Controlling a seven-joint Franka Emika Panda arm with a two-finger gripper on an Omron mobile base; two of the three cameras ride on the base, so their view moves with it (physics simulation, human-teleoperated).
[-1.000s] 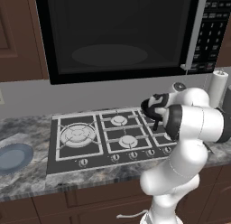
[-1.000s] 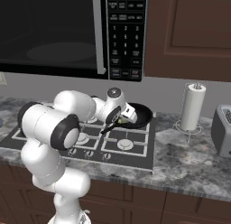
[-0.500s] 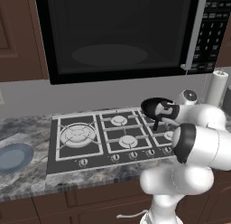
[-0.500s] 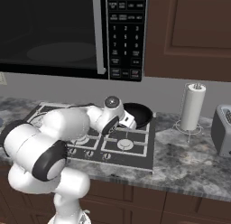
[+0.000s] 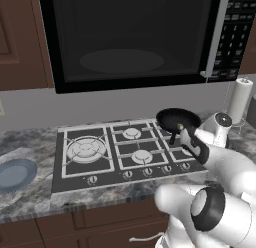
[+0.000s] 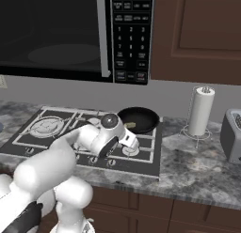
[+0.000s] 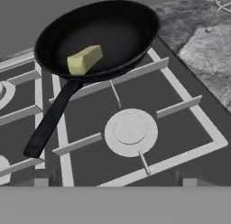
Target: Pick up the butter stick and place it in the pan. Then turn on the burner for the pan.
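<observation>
The black pan (image 7: pixel 108 31) sits on the back right burner of the stove, its handle (image 7: pixel 50 118) pointing toward the front. The pale-yellow butter stick (image 7: pixel 84 59) lies loose inside the pan, near the handle side. Both base views show the pan (image 5: pixel 177 119) (image 6: pixel 138 119) too, and the right base view catches the butter stick (image 6: pixel 131 125). My gripper (image 5: pixel 186 142) (image 6: pixel 133 142) hovers low over the front right burner (image 7: pixel 131 130), just short of the pan's handle. It is open, with its tips wide apart at the bottom of the hand view and nothing between them.
A row of knobs (image 5: pixel 147 171) (image 6: pixel 111 162) runs along the stove's front edge. A blue-grey plate (image 5: pixel 15 173) lies on the counter at the left. A paper towel roll (image 6: pixel 201 110) and a toaster (image 6: pixel 234 140) stand at the right. A microwave (image 5: pixel 130 37) hangs overhead.
My hand has drawn back from above the pan toward the front of the stove and dropped lower. The butter stick stays in the pan.
</observation>
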